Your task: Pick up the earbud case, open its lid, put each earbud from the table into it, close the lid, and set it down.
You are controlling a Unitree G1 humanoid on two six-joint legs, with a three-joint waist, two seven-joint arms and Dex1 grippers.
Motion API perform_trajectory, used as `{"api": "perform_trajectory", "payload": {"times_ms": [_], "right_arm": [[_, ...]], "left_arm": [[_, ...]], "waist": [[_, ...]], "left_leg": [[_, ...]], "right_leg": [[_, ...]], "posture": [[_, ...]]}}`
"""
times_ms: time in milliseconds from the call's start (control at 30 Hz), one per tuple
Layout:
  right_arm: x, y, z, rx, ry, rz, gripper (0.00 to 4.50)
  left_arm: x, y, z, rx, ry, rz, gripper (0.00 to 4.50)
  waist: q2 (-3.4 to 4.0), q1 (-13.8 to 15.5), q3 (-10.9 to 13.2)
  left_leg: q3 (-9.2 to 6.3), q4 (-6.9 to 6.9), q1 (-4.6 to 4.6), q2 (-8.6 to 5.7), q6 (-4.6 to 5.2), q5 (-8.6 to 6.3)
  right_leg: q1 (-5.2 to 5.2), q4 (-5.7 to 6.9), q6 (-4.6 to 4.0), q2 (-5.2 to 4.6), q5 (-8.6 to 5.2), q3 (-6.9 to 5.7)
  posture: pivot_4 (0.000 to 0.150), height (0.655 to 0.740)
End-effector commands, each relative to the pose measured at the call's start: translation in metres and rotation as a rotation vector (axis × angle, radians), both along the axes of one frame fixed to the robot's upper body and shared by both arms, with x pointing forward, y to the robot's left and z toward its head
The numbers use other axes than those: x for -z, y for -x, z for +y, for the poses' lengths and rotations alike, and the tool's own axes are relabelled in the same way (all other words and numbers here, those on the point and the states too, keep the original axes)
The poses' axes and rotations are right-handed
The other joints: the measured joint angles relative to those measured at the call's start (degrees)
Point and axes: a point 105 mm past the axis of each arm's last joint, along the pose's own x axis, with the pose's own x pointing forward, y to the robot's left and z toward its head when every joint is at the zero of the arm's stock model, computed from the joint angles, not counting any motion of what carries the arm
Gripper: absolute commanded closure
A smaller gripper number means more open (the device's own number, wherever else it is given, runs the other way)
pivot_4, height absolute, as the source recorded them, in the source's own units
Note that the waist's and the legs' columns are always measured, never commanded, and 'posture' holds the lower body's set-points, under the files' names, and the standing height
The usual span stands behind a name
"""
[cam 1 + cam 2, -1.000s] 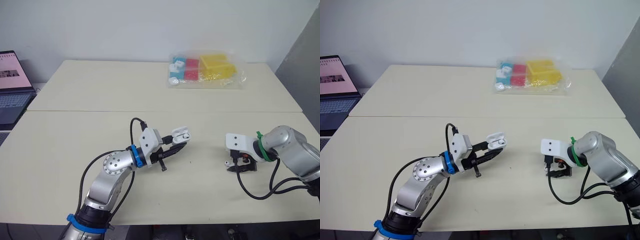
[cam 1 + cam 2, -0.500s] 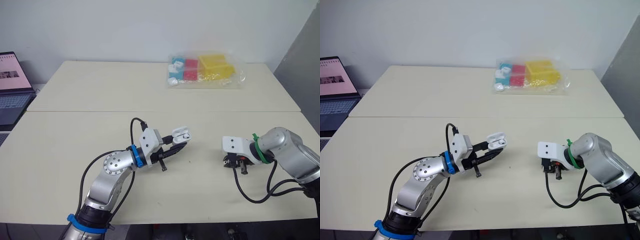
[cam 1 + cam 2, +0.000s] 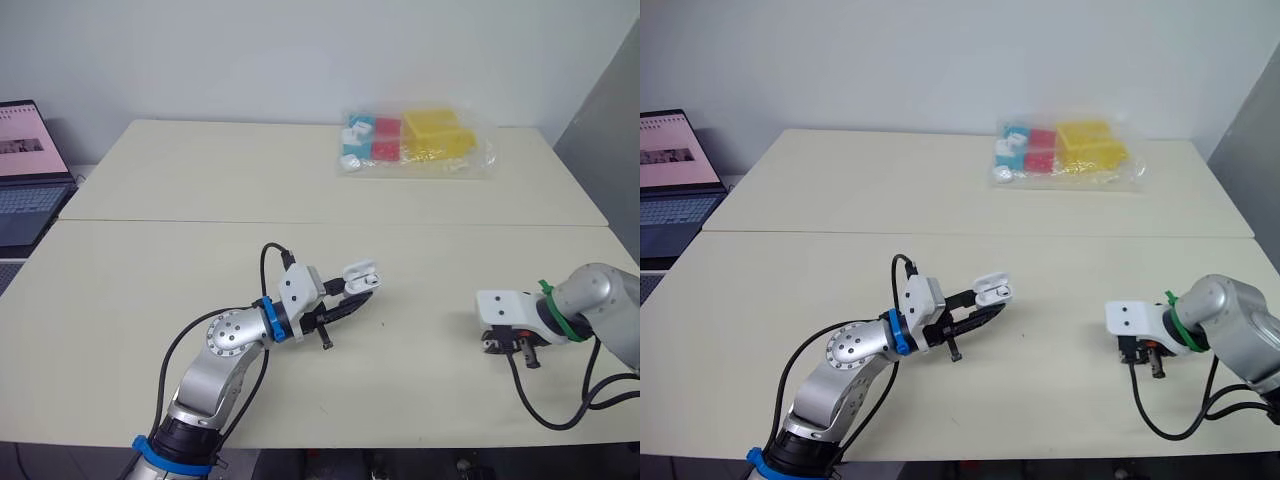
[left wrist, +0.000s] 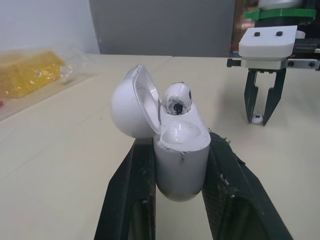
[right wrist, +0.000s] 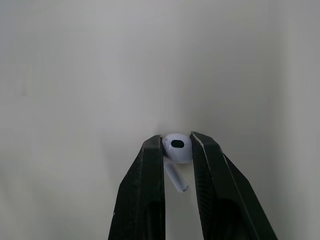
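My left gripper (image 3: 355,297) is shut on the white earbud case (image 4: 181,150), held a little above the middle of the table with its lid (image 4: 130,108) tipped open. One earbud (image 4: 177,98) sits in the case, its head sticking up. At the right of the table my right gripper (image 5: 177,145) points down and is shut on the second white earbud (image 5: 177,148), its stem between the fingers at the tabletop. The same gripper (image 4: 261,118) shows in the left wrist view, beyond the case, with that earbud (image 4: 256,118) between its tips.
A clear plastic bag (image 3: 412,141) with blue, red and yellow items lies slightly right of centre on the back table. An open laptop (image 3: 28,175) stands at the far left edge. A seam (image 3: 150,221) runs between the two tables.
My right gripper has closed on the second earbud. The head camera has shifted a little. The left arm holds still with the case.
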Motion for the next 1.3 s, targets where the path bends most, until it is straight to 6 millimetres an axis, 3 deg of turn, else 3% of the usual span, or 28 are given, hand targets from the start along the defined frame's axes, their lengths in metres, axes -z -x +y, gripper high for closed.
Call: {"api": "perform_trajectory", "payload": {"times_ms": [33, 367, 667, 900, 1000, 1300], "right_arm": [[-0.006, 0.002, -0.034, -0.010, 0.118, -0.018, 4.10], [-0.002, -0.003, -0.041, -0.001, 0.109, -0.050, 4.10], [-0.006, -0.008, -0.040, -0.004, 0.093, -0.104, 0.97], [-0.029, -0.002, -0.039, 0.075, 0.071, -0.109, 0.96], [-0.030, -0.004, -0.049, 0.115, 0.177, -0.143, 0.96], [-0.020, -0.004, -0.033, 0.126, 0.138, -0.110, 0.96]], "left_arm": [[-0.011, 0.008, -0.002, 0.017, 0.011, -0.045, 3.67], [-0.011, 0.009, 0.000, 0.018, 0.001, -0.041, 3.67], [-0.010, 0.012, 0.000, 0.023, -0.003, -0.033, 3.67], [-0.009, 0.011, -0.001, 0.015, 0.000, -0.028, 3.67], [-0.009, 0.012, -0.002, 0.016, 0.005, -0.025, 3.67], [-0.006, 0.013, -0.007, 0.012, 0.017, -0.020, 3.67]], "waist": [[0.01, 0.0, 0.0], [-0.01, -0.1, 0.0], [0.00, -0.1, 0.0], [0.04, -0.1, 0.0], [0.04, -0.1, 0.0], [0.05, -0.1, 0.0]], "left_leg": [[-0.01, -0.02, 0.01, 0.00, 0.00, 0.00], [0.01, 0.01, 0.12, 0.01, 0.00, 0.00], [0.03, 0.01, 0.12, 0.00, -0.01, 0.00], [0.02, 0.00, 0.11, 0.00, -0.01, 0.00], [0.01, 0.01, 0.13, 0.00, -0.01, 0.01], [0.02, 0.01, 0.12, 0.00, -0.01, 0.00]], "right_leg": [[0.01, 0.00, 0.00, 0.00, 0.00, -0.01], [0.07, 0.04, 0.02, 0.02, 0.01, 0.03], [0.07, 0.04, 0.03, 0.01, 0.02, 0.05], [0.06, 0.05, 0.02, 0.01, 0.01, 0.05], [0.06, 0.08, 0.02, 0.00, 0.01, 0.03], [0.05, 0.08, 0.01, 0.01, 0.01, 0.06]], "posture": [[0.150, 0.7354], [0.150, 0.7354], [0.150, 0.7354], [0.150, 0.7354], [0.150, 0.7354], [0.150, 0.7354]]}}
